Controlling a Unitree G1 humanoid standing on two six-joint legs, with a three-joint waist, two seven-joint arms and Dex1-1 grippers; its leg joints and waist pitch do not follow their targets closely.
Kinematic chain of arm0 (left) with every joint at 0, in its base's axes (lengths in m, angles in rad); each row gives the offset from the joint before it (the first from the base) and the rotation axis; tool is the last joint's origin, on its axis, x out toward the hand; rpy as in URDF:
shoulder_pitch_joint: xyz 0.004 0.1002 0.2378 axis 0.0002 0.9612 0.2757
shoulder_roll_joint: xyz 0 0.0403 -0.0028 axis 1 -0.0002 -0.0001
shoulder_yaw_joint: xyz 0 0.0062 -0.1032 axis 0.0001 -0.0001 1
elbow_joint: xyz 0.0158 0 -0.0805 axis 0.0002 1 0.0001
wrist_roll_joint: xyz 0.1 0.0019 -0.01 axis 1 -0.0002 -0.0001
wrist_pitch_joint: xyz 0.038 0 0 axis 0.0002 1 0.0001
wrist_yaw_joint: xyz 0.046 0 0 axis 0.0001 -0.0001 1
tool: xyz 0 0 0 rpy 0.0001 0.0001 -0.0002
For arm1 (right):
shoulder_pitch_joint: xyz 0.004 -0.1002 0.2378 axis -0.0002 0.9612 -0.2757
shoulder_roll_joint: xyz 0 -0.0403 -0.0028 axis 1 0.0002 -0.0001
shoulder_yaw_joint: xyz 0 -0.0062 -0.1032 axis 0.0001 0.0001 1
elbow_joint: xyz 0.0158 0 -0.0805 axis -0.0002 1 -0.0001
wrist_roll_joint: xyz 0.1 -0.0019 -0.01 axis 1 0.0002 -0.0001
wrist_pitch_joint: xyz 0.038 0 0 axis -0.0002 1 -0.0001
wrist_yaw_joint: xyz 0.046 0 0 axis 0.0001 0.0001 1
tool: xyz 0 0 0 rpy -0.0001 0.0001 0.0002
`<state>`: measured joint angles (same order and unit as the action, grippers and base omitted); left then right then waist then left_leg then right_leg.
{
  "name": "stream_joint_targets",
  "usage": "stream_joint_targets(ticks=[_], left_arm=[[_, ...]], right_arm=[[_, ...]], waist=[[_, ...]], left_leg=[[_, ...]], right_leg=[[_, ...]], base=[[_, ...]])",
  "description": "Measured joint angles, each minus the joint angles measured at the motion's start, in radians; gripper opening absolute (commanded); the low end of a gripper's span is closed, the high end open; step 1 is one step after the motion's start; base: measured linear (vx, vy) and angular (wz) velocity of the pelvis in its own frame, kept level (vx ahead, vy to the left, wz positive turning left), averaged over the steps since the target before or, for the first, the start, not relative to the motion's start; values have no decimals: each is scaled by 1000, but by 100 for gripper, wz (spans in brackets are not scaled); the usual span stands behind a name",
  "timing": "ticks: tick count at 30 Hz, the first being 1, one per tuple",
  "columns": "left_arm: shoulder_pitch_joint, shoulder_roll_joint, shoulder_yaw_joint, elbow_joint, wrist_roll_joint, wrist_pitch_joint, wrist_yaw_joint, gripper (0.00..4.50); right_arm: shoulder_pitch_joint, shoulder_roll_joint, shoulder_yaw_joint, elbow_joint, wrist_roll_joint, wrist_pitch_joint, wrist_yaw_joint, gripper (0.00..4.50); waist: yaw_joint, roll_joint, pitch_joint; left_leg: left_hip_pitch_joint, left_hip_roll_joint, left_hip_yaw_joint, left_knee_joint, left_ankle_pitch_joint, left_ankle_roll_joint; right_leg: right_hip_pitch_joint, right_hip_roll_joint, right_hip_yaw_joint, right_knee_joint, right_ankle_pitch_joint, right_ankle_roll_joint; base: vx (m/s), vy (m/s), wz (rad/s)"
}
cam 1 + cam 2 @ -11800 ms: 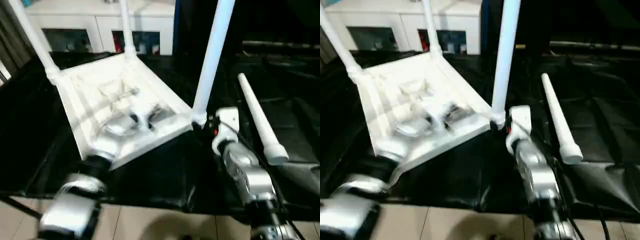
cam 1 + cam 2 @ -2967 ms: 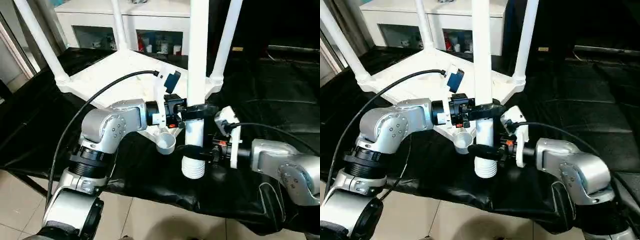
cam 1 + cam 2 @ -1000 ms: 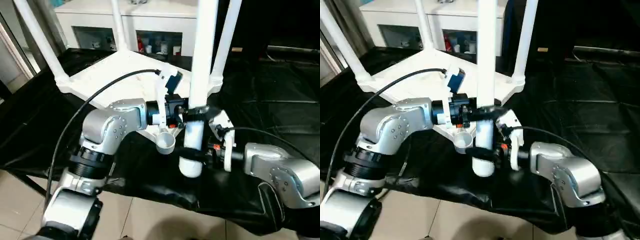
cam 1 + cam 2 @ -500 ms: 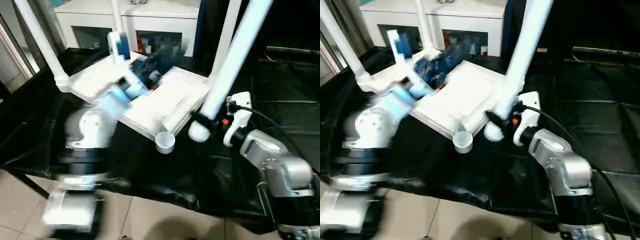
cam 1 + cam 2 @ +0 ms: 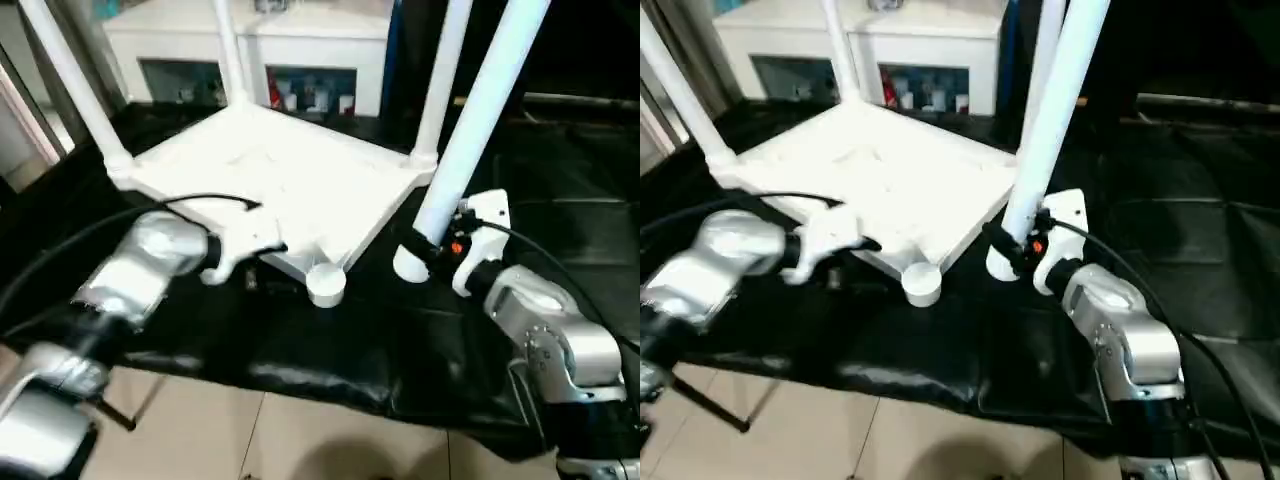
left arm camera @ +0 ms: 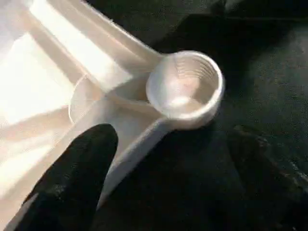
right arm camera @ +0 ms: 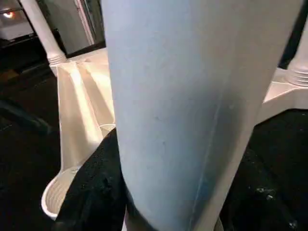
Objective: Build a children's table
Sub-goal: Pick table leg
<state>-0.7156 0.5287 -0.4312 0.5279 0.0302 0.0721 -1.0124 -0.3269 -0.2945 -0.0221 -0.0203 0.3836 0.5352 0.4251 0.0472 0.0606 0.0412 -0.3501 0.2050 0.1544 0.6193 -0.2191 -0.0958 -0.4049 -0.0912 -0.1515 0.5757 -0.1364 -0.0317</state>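
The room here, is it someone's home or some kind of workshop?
Probably an indoor lab or demo room. The upturned table top lies on a work surface draped in black sheeting, over a tiled floor, with a white glass-door cabinet behind.

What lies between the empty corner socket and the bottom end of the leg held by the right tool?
Only bare black cloth separates the socket from the leg's end, seen in both eye views.

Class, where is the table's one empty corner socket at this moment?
In the left eye view, the empty socket sits at the tabletop's near corner, over the black cloth, between the left pincer and the loose leg gripped by the right pincer.
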Motion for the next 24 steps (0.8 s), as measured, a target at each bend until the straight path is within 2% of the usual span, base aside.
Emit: stream_joint_targets(ticks=[5, 9, 13, 18, 20, 21, 24], left_arm=[[-26, -77, -17, 145, 55, -90, 115, 412], [-106, -119, -47, 289, 126, -176, 196, 412], [-154, -145, -57, 390, 163, -220, 220, 412], [-174, -161, -45, 466, 163, -236, 214, 412], [-184, -163, -44, 491, 163, -247, 204, 412], [-189, -164, -37, 502, 162, -252, 193, 412], [-201, -174, 11, 546, 132, -224, 154, 412]], right_arm=[[2, -4, -1, -10, -6, -2, 10, 193], [0, -3, 3, -10, -7, -4, 13, 193], [-9, -2, 12, -10, -7, -5, 20, 193], [-11, -2, 12, -10, -9, -7, 25, 193], [-11, -3, 12, -10, -9, -7, 32, 193], [-11, -3, 12, -10, -10, -8, 33, 193], [-13, -8, 11, -10, -10, -15, 35, 193]], waist=[[-18, 0, 0], [-16, 0, 0], [-16, 1, -1], [-19, 1, -3], [-24, 2, -4], [-29, 3, -4], [-46, 4, -4]], left_leg=[[-1, 0, -1, 0, 0, 0], [-2, 0, -2, 0, 0, 0], [-1, -1, -2, 0, 0, 0], [0, -2, -2, 0, 0, 0], [-1, 0, -5, 0, 0, 0], [-1, 2, -8, 0, 0, 1], [1, 2, -12, -1, 0, 1]], right_leg=[[1, 0, -2, -1, 0, 0], [1, 0, -3, -1, 0, 1], [2, 0, -2, -2, 0, 1], [5, 0, -8, -7, 0, 1], [9, -1, -17, -16, 1, 2], [12, -2, -24, -22, 1, 2], [20, -2, -31, -34, 1, 3]], base=[[0, 0, 0], [0, 0, 0], [0, 0, 0], [0, 0, 0], [0, 0, 0], [0, 0, 0], [0, 0, 0]])
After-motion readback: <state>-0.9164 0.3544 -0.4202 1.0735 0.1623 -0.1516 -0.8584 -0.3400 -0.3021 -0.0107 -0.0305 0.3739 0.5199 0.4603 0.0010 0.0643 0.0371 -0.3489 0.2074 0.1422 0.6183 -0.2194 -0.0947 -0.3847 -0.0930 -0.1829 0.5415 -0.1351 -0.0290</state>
